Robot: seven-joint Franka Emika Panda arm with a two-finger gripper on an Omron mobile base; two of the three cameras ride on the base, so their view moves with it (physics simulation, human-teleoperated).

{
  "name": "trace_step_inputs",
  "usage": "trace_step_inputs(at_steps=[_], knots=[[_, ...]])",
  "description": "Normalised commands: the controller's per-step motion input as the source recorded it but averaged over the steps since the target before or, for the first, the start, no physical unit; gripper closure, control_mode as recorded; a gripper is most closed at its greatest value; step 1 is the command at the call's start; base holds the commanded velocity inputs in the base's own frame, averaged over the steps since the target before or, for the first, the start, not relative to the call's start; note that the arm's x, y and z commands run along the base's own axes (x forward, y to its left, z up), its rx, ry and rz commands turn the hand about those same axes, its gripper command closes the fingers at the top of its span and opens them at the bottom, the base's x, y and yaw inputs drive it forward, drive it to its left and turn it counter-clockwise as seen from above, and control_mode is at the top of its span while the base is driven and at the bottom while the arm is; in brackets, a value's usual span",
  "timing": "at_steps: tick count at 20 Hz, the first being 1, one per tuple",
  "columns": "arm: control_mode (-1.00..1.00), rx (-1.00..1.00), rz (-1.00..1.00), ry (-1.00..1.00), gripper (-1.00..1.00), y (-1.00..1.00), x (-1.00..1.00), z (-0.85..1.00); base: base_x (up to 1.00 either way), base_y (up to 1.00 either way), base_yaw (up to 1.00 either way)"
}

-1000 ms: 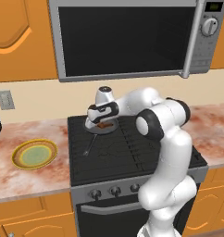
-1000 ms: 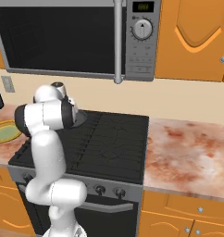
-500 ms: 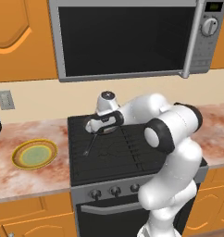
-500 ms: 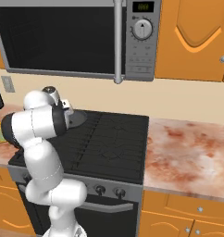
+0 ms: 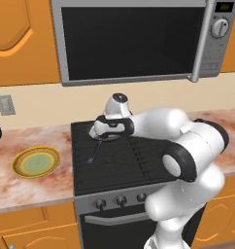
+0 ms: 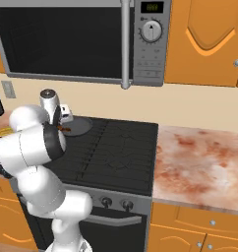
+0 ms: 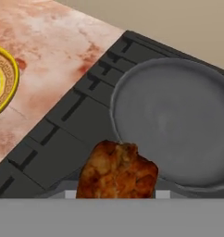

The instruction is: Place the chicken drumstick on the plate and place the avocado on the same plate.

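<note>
Gripper (image 5: 106,132) grips the chicken drumstick (image 7: 117,171) tight between its jaws, above the frying pan (image 7: 178,120) at the stove's (image 5: 114,163) back left corner. Plate (image 5: 36,162) sits on the counter (image 5: 27,182) left of the stove, about midway between its front and back edges.

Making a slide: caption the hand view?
Gripper holds chicken drumstick above the empty frying pan, yellow-rimmed plate at left.
</note>
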Motion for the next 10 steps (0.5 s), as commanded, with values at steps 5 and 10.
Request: trace_step_inputs(at_steps=[5,10], knots=[[-1.0,0.0,0.0,0.0,1.0,0.3,-0.52,0.21,0.0,0.0,0.0],[-1.0,0.0,0.0,0.0,1.0,0.39,-0.45,0.17,0.0,0.0,0.0]])
